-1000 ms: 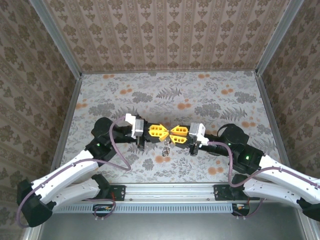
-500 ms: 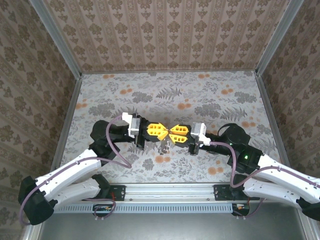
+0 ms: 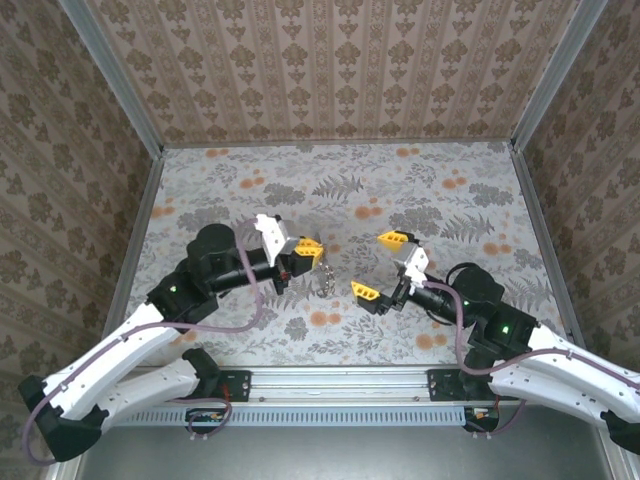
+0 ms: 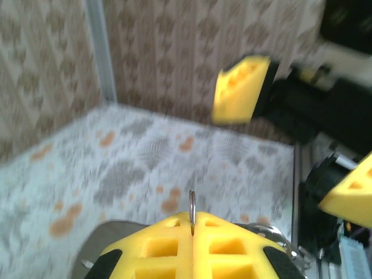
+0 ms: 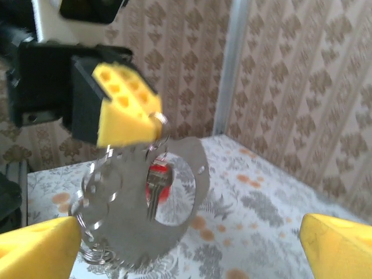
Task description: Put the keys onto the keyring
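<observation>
Above the counter (image 3: 400,190), the left claw (image 3: 312,250) is pinching the thin, stiff keyring (image 4: 192,208), light, probably slippery keys (image 5: 156,181) dangling below; the right claw (image 3: 379,266) is gaping wide, empty, likely best taking a key's flat

No text, label, brand, number or sign can be read in any of the views. The keys (image 5: 156,185) and the keyring (image 4: 192,210) are shown too blurred and too small for any stamped marking to be made out.
</observation>
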### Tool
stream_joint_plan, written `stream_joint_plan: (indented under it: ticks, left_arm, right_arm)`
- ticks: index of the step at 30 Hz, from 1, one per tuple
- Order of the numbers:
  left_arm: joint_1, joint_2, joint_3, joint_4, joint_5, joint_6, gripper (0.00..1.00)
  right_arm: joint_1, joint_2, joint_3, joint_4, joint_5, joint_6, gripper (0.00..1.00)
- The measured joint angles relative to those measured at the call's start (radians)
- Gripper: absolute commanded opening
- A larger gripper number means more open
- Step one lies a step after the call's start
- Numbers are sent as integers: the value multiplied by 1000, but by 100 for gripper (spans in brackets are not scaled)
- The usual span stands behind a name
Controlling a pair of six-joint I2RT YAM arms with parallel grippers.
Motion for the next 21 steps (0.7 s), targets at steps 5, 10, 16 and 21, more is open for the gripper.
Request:
stream_joint_plan:
  ticks: [5, 10, 16, 21]
  left_arm:
    - [10, 95, -18, -134, -89, -1, 0]
    - [15, 199, -45, -185, -132, -5, 0]
    - [23, 348, -19, -114, -154, -31, 0]
    - [23, 522, 54, 0, -161, -51, 0]
  right_arm:
    - [-42, 3, -25, -27, 102, 65, 100]
    - [-161, 1, -45, -59, 150, 153, 100]
    - [-268, 0, -66, -104, 154, 241, 100]
    - [-287, -22, -74, -113, 155, 261, 100]
